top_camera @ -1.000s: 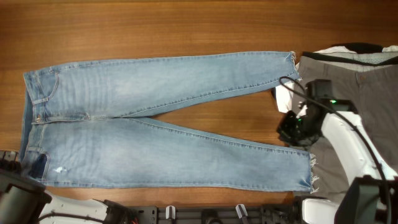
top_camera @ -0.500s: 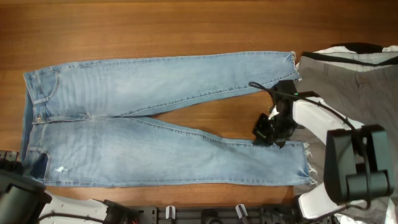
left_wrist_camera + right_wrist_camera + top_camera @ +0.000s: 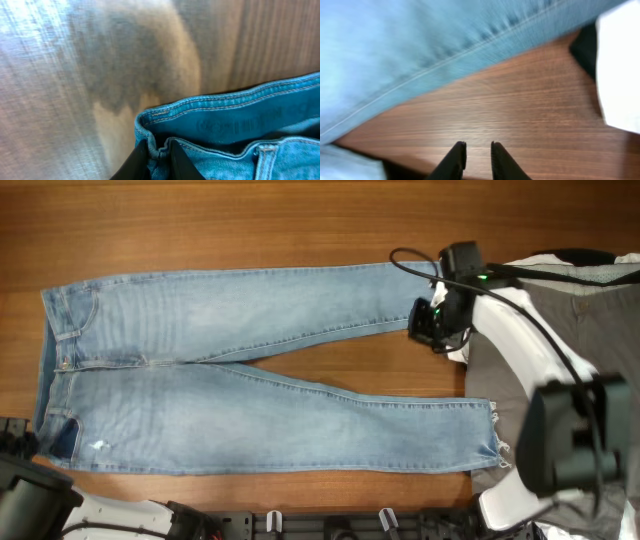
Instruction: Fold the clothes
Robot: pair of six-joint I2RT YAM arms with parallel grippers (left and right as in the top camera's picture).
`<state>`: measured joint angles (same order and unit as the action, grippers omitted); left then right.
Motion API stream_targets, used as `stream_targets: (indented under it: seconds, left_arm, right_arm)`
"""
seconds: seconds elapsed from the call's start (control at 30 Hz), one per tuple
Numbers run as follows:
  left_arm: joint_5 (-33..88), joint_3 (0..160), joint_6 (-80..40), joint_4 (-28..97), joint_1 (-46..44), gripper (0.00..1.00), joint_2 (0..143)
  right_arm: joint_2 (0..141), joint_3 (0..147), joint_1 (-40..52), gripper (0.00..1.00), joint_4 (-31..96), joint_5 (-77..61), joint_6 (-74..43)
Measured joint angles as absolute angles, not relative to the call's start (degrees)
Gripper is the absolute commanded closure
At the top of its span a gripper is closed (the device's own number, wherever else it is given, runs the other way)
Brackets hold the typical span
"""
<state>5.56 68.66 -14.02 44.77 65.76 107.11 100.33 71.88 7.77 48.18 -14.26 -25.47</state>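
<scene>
A brown wooden worktop (image 3: 300, 220) carries three garments. One pair of light-blue jeans (image 3: 200, 420) lies flat across the middle, with the waist at the left and its two legs reaching right. One pair of grey trousers (image 3: 600, 330) lies at the right edge, and one white garment (image 3: 548, 260) at the upper right. There are two claws. The right claw (image 3: 475, 146) is pressed nearly together, empty, over bare wood beside the upper leg. The left claw (image 3: 156, 145) is equally narrow at the waistband; whether it nips cloth is unclear.
</scene>
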Motion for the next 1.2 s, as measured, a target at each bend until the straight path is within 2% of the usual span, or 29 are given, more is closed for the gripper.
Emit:
stream_targets:
  seconds: [0.03, 0.17, 0.23, 0.43, 0.63, 0.77, 0.87, 1.03, 1.07, 1.1, 1.2]
  left_arm:
    - [6.28, 68.66, -14.02, 44.75, 65.76, 0.85, 107.11]
    - [7.4, 68.66, -14.02, 44.75, 65.76, 0.85, 107.11]
    - [7.53, 68.66, -14.02, 44.77, 65.76, 0.85, 107.11]
    - [7.97, 68.66, -14.04, 44.88, 65.76, 0.83, 107.11]
    - [8.25, 68.66, -14.04, 44.95, 65.76, 0.76, 107.11]
    - [8.49, 68.66, -14.04, 44.95, 65.76, 0.74, 107.11]
    - [8.71, 68.66, -14.02, 45.25, 65.76, 0.73, 107.11]
    - [9.21, 68.66, -13.98, 45.28, 65.76, 0.69, 107.11]
    - [9.89, 68.66, -13.58, 45.12, 65.76, 0.69, 107.11]
    - [11.07, 68.66, -12.75, 44.71, 65.76, 0.71, 107.11]
    - [14.02, 69.32, -11.11, 45.04, 65.76, 0.75, 107.11]
  right_arm:
    - [98.1, 72.01, 7.77, 0.73, 46.57, -13.78, -25.65]
    - [96.12, 73.3, 7.77, 0.93, 36.77, -10.0, -26.22]
    - [99.13, 73.3, 7.77, 0.96, 32.34, -8.84, -27.51]
    - [114.65, 73.21, 7.77, 0.96, 17.52, -8.12, -36.47]
    - [121.58, 73.73, 8.1, 0.96, 6.42, -9.69, -48.86]
    - [126.43, 74.46, 11.88, 0.96, -7.88, -10.87, -54.17]
    - [128.38, 74.48, 16.62, 0.96, -13.78, -11.11, -55.64]
    - [128.29, 78.35, 21.1, 0.95, -5.65, -12.47, -48.07]
    - [127.48, 78.65, 20.82, 0.9, -2.72, -12.88, -45.15]
    - [125.36, 78.54, 20.03, 0.76, 1.23, -13.08, -41.76]
    - [116.01, 78.22, 16.49, 0.67, 12.71, -13.41, -35.42]
